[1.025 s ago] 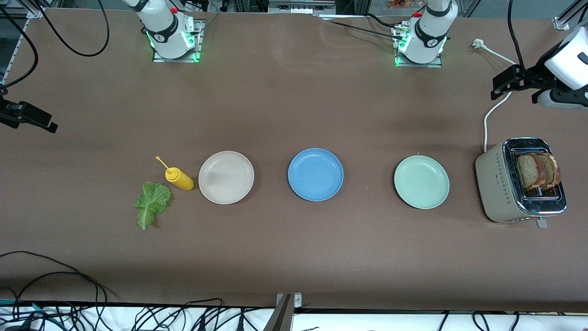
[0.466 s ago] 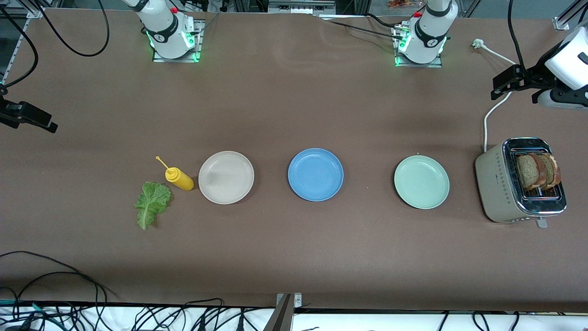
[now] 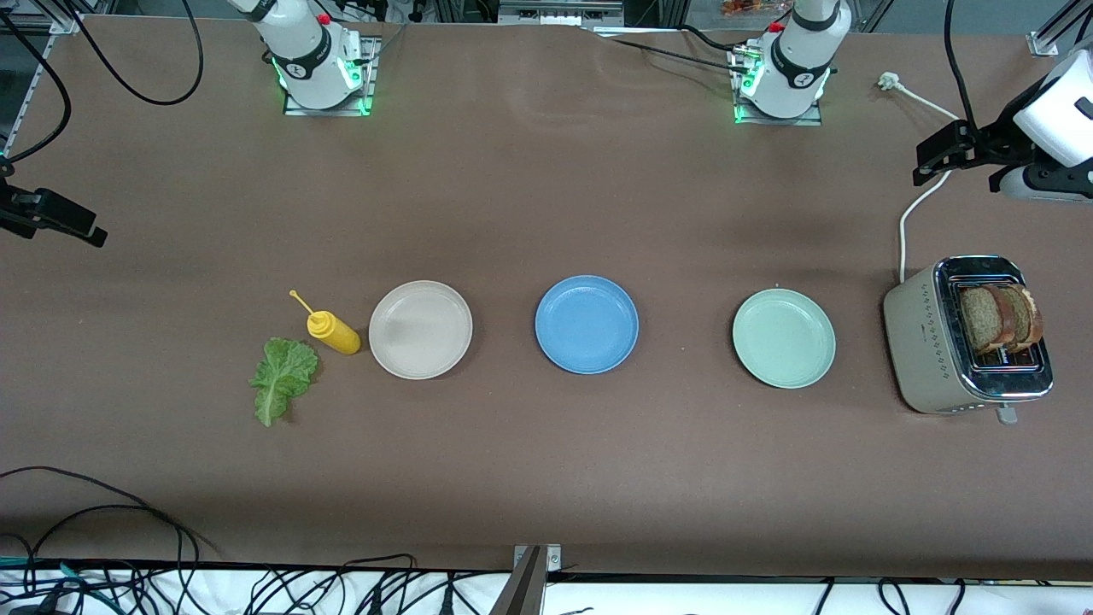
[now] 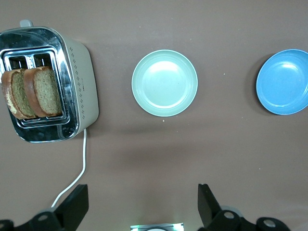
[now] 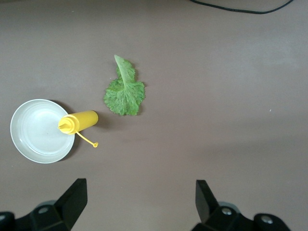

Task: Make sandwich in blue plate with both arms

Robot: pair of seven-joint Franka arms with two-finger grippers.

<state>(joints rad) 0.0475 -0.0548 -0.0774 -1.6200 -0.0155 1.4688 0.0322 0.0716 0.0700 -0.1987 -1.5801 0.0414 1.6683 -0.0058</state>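
The blue plate (image 3: 587, 325) (image 4: 284, 82) sits bare in the middle of the table. Two brown bread slices (image 3: 999, 318) (image 4: 32, 92) stand upright in the toaster (image 3: 929, 346) at the left arm's end. A green lettuce leaf (image 3: 284, 376) (image 5: 124, 92) lies flat on the table at the right arm's end. My left gripper (image 4: 142, 198) hangs high and open over bare table, between the toaster and its own base. Also high and open, my right gripper (image 5: 139, 191) is over bare table beside the lettuce. Neither holds anything.
A beige plate (image 3: 420, 329) and a pale green plate (image 3: 784, 338) flank the blue plate. A yellow squeeze bottle (image 3: 333, 331) lies between the lettuce and the beige plate. The toaster's white cord (image 3: 907, 218) runs toward the bases. Cables (image 3: 102, 512) trail along the table edge nearest the camera.
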